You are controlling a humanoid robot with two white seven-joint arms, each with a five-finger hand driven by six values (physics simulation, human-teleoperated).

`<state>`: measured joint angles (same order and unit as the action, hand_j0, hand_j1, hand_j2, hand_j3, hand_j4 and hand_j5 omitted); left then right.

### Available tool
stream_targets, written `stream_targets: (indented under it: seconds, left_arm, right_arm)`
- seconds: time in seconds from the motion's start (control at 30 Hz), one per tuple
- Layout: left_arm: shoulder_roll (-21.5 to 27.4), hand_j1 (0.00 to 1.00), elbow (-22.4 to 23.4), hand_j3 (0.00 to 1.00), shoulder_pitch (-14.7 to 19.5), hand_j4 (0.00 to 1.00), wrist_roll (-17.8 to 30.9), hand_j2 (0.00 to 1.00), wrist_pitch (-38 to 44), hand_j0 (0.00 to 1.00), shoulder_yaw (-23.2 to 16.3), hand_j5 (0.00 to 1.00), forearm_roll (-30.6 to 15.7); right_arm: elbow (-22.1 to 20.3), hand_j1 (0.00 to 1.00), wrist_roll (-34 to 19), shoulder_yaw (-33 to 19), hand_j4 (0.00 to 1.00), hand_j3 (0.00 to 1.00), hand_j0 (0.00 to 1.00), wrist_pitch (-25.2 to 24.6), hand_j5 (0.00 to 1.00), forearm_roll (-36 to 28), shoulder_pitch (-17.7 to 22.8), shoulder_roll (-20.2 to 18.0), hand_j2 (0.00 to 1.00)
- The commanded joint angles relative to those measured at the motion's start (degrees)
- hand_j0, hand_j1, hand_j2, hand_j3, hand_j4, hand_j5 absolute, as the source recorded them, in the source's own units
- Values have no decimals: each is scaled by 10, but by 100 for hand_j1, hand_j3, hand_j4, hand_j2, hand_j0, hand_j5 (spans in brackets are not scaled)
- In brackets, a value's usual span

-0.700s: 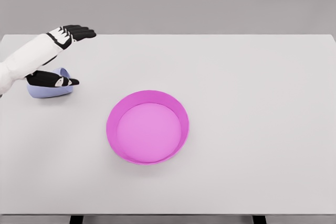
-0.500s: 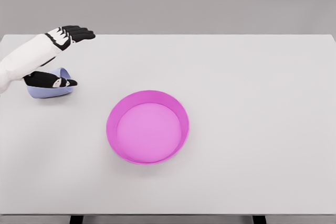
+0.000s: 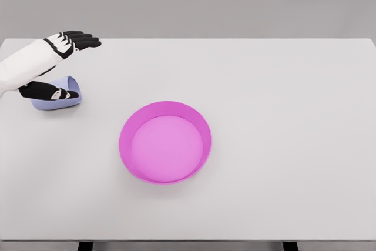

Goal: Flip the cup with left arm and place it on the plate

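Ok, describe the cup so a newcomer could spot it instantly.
On the white table, look left of the magenta plate, near the left edge. The cup is the small pale-blue thing lying on its side under the left hand.

The scene is bright and evenly lit, with soft, diffuse light and no single strong source. The flat white desk (image 3: pixel 282 145) renders almost uniformly pale, without glare or hot spots. Shadows are faint: a thin soft one hugs the base of the round magenta plastic plate (image 3: pixel 165 141), and its inner wall darkens slightly on the near-left side. A dim shadow sits under the small pale-blue cup (image 3: pixel 59 99). Edges are crisp throughout, with no motion blur, no visible lens distortion and nothing out of focus. The grey backdrop is smooth.
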<state>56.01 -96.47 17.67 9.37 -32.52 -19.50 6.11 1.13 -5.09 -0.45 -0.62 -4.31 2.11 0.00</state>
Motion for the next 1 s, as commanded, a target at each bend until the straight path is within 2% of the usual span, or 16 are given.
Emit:
stream_targets:
  seconds: [0.0, 0.17, 0.23, 0.3, 0.43, 0.6, 0.97]
  left_arm:
    - [11, 100, -1, 100, 0, 100, -1, 100, 5, 100, 1, 100, -6]
    - [24, 100, -14, 100, -7, 100, -1, 100, 13, 100, 0, 100, -28]
    - [23, 100, -16, 100, -10, 100, -3, 100, 83, 100, -1, 100, -40]
    - [22, 100, -41, 100, -11, 100, -3, 100, 164, 100, -10, 100, -60]
    - [12, 100, -43, 100, -11, 100, -1, 100, 285, 100, -26, 100, -93]
    - [0, 100, -43, 100, -6, 100, -1, 100, 369, 100, -32, 100, -120]
    - [0, 100, -42, 100, -4, 100, -1, 100, 386, 100, -38, 100, -116]
  right_arm:
    - [0, 100, 0, 0, 100, 100, 100, 0, 100, 0, -1, 0, 100]
    - [0, 100, 0, 0, 100, 100, 100, 0, 100, 0, 0, 0, 100]
    - [0, 100, 0, 0, 100, 100, 100, 0, 100, 0, 0, 0, 100]
    - [0, 100, 0, 0, 100, 100, 100, 0, 100, 0, 0, 0, 100]
    - [0, 100, 0, 0, 100, 100, 100, 0, 100, 0, 0, 0, 100]
    - [0, 100, 0, 0, 100, 100, 100, 0, 100, 0, 0, 0, 100]
    - [0, 100, 0, 0, 100, 100, 100, 0, 100, 0, 0, 0, 100]
